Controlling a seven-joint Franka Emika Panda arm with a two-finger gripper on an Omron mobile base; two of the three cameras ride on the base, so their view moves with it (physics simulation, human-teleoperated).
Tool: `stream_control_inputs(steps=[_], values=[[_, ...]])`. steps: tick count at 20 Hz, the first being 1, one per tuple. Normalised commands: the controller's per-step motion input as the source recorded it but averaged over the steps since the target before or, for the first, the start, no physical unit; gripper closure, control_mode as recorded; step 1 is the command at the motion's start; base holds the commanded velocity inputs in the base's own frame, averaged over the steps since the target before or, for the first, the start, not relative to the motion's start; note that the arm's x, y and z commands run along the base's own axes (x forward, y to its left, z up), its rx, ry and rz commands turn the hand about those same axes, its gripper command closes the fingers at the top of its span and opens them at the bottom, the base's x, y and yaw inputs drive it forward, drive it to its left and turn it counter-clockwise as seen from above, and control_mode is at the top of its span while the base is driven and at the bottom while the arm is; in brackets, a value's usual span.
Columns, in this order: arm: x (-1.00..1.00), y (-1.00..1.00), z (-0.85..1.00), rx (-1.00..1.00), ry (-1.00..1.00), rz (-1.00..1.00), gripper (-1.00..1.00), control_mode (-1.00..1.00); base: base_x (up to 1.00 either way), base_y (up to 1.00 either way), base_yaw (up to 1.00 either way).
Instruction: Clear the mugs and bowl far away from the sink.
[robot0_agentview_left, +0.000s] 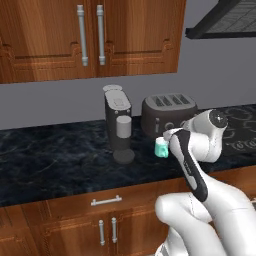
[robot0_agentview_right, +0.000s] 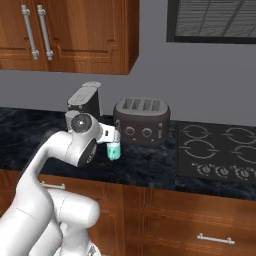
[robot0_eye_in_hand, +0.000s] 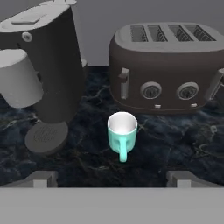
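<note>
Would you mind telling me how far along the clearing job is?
Done: the teal mug stands upright on the counter between the coffee maker and toaster. In hand: nothing; the gripper is open, short of the mug. Left: can't tell.

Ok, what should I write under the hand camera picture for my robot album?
Open gripper faces a teal mug standing between the coffee machine and toaster.

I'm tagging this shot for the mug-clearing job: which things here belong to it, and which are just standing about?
Job:
- teal mug, upright on the counter
- gripper, open, mug ahead of it

Standing about:
- coffee machine
- toaster
- stovetop
- cabinets
</note>
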Motion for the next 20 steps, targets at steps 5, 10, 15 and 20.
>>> stream_control_inputs(steps=[5, 10, 15, 20], values=[[-0.66, 0.00, 0.61, 0.00, -0.04, 0.00, -1.00, -1.00, 0.00, 0.00, 0.00], [-0.38, 0.00, 0.14, 0.00, -0.06, -0.01, -1.00, -1.00, 0.00, 0.00, 0.00], [-0.40, 0.00, 0.22, 0.00, 0.00, -0.09, -1.00, -1.00, 0.00, 0.00, 0.00], [-0.61, 0.00, 0.49, 0.00, 0.05, -0.09, -1.00, -1.00, 0.00, 0.00, 0.00]])
